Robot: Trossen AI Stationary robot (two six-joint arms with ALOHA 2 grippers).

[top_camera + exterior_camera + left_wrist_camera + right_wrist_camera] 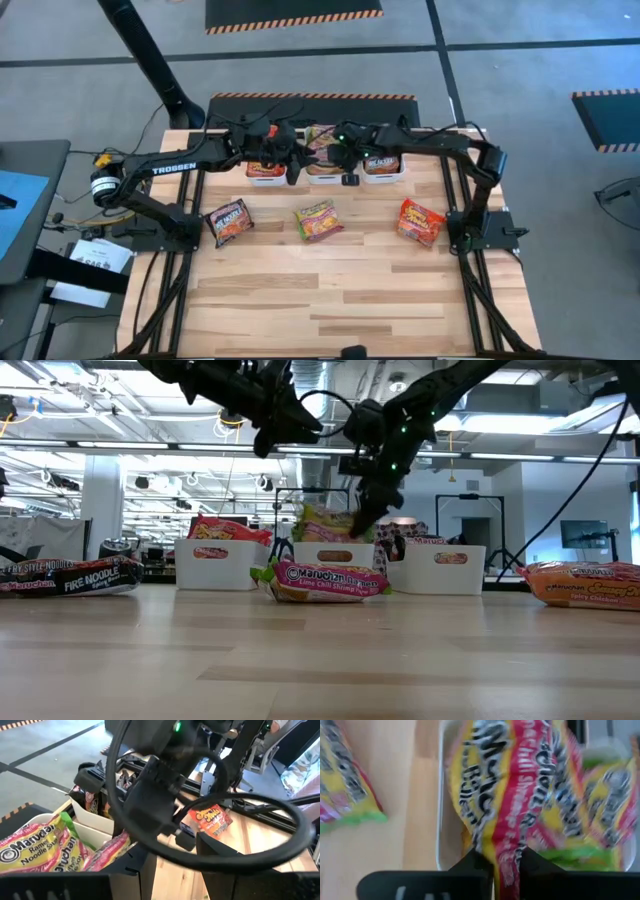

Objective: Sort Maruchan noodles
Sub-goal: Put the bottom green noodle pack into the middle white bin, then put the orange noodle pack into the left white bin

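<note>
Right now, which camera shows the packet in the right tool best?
The right wrist view: the green-yellow packet fills it, pinched over the middle bin. High view shows a sliver, low view its top.

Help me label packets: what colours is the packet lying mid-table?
Yellow-green with a red band: the packet, clearest in the low view.

Robotics lab: exposed ceiling ducts (320,380), hazard-striped floor mats (292,14).
</note>
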